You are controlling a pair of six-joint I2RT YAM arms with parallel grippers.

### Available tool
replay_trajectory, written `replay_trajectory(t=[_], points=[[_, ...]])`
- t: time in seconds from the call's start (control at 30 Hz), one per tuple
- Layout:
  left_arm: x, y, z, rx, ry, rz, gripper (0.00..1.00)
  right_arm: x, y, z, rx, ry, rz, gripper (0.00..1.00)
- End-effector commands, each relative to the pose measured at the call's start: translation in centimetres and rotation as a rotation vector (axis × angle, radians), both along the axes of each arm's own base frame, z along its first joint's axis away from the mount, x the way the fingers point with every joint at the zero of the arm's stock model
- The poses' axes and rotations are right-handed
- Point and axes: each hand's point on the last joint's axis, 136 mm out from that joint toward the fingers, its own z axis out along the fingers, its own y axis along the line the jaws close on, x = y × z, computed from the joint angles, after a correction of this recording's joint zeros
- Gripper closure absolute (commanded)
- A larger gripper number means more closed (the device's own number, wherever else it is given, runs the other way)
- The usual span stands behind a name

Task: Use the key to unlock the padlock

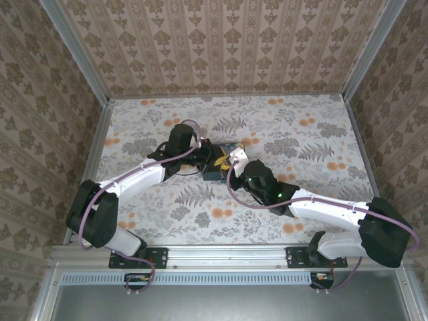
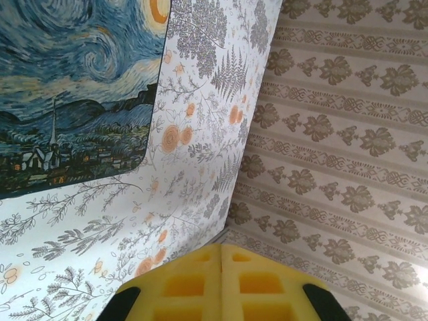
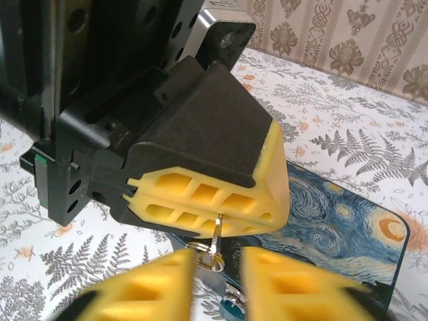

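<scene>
While the left claw [image 3: 247,207] pinches it, the key [image 3: 217,232] stands vertical.

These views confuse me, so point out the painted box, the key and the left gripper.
painted box [image 3: 338,234], right wrist view, swirly lid
key [image 3: 217,231], right wrist view, metal shank
left gripper [image 2: 221,259], left wrist view, fingertip seam

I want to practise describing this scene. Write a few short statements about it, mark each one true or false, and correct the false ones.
1. The left hand is shut on the key. True.
2. The right hand is shut tight. False: its fingers stand apart, with the key's ring hanging between them.
3. The starry-night box lies flat on the table. True.
4. The table has a plain white cover. False: it has a print of ferns and orange flowers.
</scene>
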Motion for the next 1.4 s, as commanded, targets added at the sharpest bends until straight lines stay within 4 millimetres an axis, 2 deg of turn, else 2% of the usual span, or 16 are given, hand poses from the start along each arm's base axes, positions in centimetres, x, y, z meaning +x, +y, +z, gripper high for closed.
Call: replay_trajectory(t=[0.0, 0.17, 0.27, 0.37, 0.57, 0.73, 0.83, 1.03, 1.37], points=[[1.2, 0.1, 2.0, -0.002, -0.142, -0.028, 1.00, -0.2, -1.6, 1.0, 0.055, 0.012, -0.032, 0.50], [3.5, 1.9, 3.2, 0.059, -0.347, -0.002, 1.00, -0.5, -5.3, 0.8, 0.253, 0.106, -0.096, 0.46], [4.5, 2.5, 4.5, 0.057, -0.475, 0.001, 1.00, -0.4, -6.1, 1.8, 0.437, 0.175, -0.105, 0.45], [4.9, 2.5, 6.0, 0.032, -0.589, -0.008, 1.00, -0.1, -5.7, 3.2, 0.617, 0.240, -0.096, 0.43], [5.1, 2.2, 8.5, -0.024, -0.783, -0.013, 1.00, 1.7, -3.1, 5.1, 0.912, 0.366, -0.030, 0.42], [4.8, 2.5, 9.6, -0.090, -0.868, 0.034, 1.00, 3.6, -1.7, 6.6, 1.137, 0.410, 0.031, 0.42], [4.6, 2.5, 10.0, -0.122, -0.887, 0.058, 1.00, 4.8, -1.4, 6.7, 1.219, 0.421, 0.027, 0.42], [4.5, 2.1, 10.3, -0.136, -0.889, 0.065, 1.00, 6.0, -0.7, 8.0, 1.324, 0.424, 0.068, 0.43], [4.7, 2.0, 9.4, -0.140, -0.843, 0.104, 1.00, 6.4, -0.5, 8.0, 1.324, 0.415, 0.067, 0.52]])
